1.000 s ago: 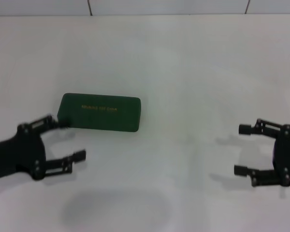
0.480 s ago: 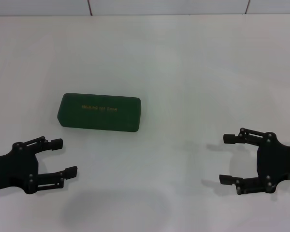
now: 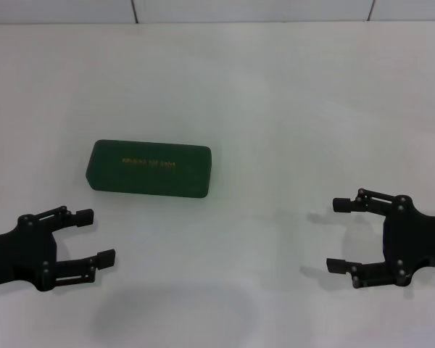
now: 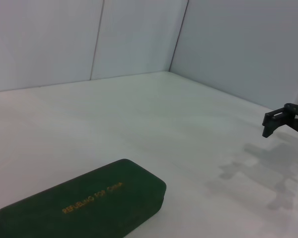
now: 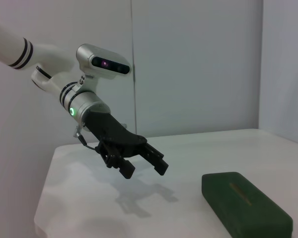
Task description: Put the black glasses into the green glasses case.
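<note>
On the white table point(image 3: 275, 109), toward the robot's left of centre, the green glasses case point(image 3: 148, 169) is seen lying flat with its lid closed, the gold lettering facing up. Its long side runs roughly across the head view. The black glasses are not visible in any view, and whether they are inside the closed case cannot be told.

Nearer the robot than the case and a little farther to the left, the left gripper point(image 3: 100, 235) is held above the table, its two fingers spread wide apart with nothing between them. It is clear of the case, with bare table between them. From the right wrist view the same gripper point(image 5: 148, 165) is seen hovering over its shadow, with the case point(image 5: 246, 202) resting beside it.

Well apart, on the robot's right side, the right gripper point(image 3: 338, 234) is held at a similar height, its fingers likewise spread wide and empty. One of its fingertips point(image 4: 270, 120) is caught at the edge of the left wrist view, beyond the case point(image 4: 82, 202).
</note>
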`<state>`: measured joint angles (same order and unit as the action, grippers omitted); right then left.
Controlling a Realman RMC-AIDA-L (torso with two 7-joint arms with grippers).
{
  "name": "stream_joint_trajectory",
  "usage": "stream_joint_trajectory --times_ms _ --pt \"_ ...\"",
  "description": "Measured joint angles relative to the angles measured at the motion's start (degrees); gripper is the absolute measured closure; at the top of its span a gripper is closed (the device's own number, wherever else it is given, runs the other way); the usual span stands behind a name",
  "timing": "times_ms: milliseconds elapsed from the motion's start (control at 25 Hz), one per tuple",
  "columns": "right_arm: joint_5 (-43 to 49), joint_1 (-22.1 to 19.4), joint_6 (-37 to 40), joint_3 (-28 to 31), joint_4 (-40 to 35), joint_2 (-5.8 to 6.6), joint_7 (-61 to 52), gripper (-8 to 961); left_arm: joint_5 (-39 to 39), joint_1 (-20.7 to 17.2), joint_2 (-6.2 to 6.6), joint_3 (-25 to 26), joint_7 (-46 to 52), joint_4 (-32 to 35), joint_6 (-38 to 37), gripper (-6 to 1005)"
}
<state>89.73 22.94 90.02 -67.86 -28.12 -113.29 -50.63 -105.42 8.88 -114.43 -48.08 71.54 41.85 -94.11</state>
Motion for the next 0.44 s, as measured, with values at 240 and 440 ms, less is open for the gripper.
stream_joint_trajectory --times_ms 240,440 --pt "-0.3 0.1 -0.1 0.1 0.0 -0.08 0.0 63 0.0 0.1 0.0 0.0 0.3 0.0 -0.1 125" --pt "-0.4 0.1 -0.1 0.0 0.0 -0.09 0.0 63 0.0 0.1 -0.05 0.0 0.3 0.0 -0.1 125"
